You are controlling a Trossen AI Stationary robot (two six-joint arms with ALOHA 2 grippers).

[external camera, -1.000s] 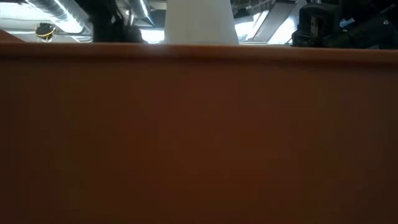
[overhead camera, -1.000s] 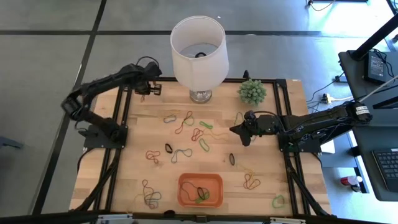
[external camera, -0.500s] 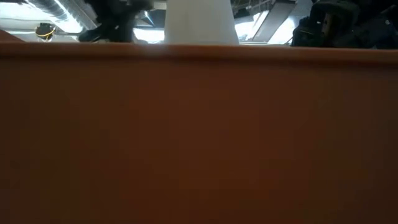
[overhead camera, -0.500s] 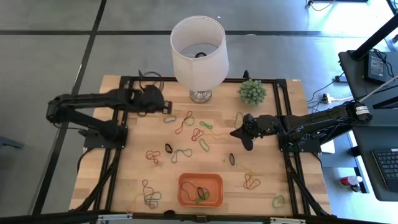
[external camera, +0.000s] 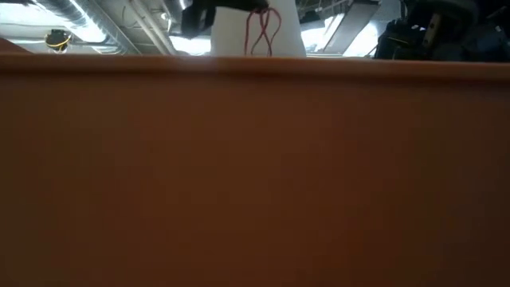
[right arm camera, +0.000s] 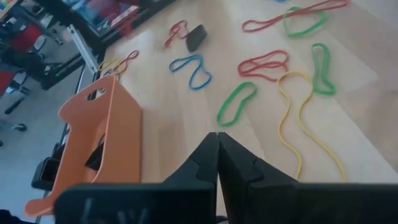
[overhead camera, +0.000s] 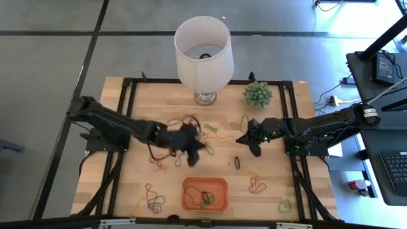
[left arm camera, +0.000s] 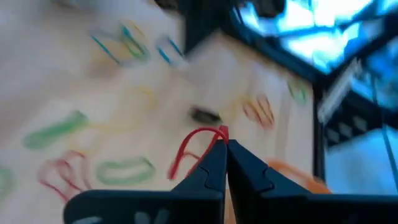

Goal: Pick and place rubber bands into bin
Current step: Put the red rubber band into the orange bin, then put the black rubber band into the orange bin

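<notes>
Left gripper (left arm camera: 222, 144) is clamped on a red rubber band (left arm camera: 189, 146), held above the table beyond the bin (overhead camera: 205, 194). Right gripper (right arm camera: 217, 144) is closed, empty, farther from the bin.

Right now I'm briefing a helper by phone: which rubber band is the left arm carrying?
Find the white lamp at the table's far edge, then come toward the orange bin. Between them hangs the left gripper, shut on a red rubber band. Unlike the bands lying flat around it, this one dangles from the fingertips.
</notes>
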